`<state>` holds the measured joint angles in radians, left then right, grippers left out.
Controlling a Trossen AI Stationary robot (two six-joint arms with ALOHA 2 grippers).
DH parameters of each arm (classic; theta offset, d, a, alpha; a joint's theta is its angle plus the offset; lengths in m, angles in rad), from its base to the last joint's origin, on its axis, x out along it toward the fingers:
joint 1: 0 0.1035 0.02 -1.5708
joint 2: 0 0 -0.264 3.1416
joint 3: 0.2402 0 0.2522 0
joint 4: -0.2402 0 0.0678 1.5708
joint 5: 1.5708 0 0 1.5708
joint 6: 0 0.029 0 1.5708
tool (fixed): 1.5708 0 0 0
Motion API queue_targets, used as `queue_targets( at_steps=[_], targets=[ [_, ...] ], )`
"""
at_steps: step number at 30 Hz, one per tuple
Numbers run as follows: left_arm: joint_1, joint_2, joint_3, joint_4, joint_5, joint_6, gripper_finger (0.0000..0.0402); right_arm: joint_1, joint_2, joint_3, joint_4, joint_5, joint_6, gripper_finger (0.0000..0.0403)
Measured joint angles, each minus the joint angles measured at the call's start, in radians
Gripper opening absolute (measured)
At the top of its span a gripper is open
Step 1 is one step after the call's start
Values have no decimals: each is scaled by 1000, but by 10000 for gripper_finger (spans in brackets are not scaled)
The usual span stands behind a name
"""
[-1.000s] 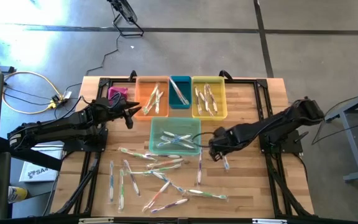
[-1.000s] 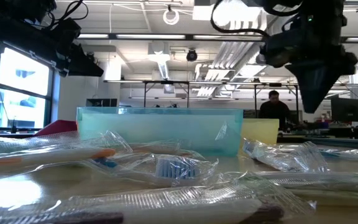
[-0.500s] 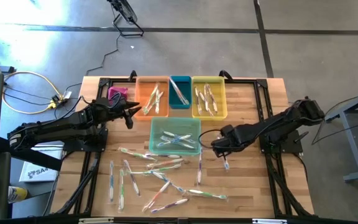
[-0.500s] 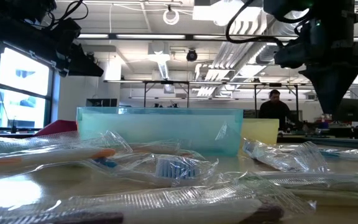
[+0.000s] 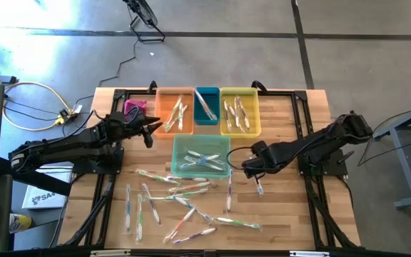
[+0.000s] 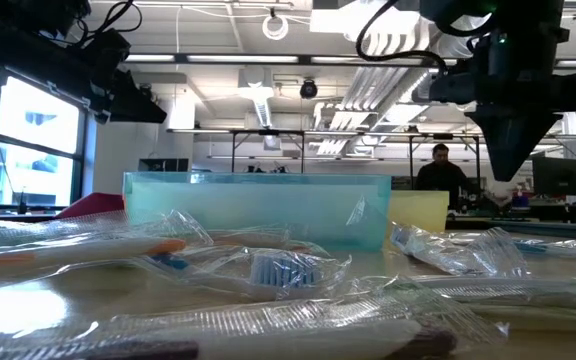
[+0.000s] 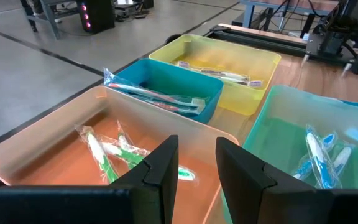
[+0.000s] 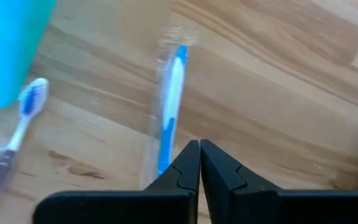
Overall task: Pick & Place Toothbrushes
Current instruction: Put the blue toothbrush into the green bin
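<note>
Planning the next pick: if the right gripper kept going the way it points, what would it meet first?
Most likely the blue-handled wrapped toothbrush lying on the wooden table, just ahead of the shut right gripper; depth is hard to judge.

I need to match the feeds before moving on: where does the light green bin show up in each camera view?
High view: light green bin at table centre, just in front of the row of three bins.
Low view: the pale wall across the middle.
Left wrist view: at the right side, blue toothbrushes inside.
Right wrist view: only a corner at the upper left.
Shared landmark: the yellow bin, also in the low and left wrist views.
</note>
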<state>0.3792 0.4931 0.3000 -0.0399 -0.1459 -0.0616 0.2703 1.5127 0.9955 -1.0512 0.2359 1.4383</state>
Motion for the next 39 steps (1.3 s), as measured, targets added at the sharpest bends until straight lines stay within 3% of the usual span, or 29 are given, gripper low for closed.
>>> queue_targets(
  at_steps=[7,11,21,39],
  targets=[
    [0,0,0,0,0,0,104,0,0,0,46,52,-5,78],
    [0,0,0,0,0,0,104,0,0,-3,50,22,10,102],
    [0,0,0,0,0,0,104,21,0,-175,310,-37,83,101],
    [0,0,0,0,0,0,104,68,-4,-337,556,-37,113,100]
  ],
)
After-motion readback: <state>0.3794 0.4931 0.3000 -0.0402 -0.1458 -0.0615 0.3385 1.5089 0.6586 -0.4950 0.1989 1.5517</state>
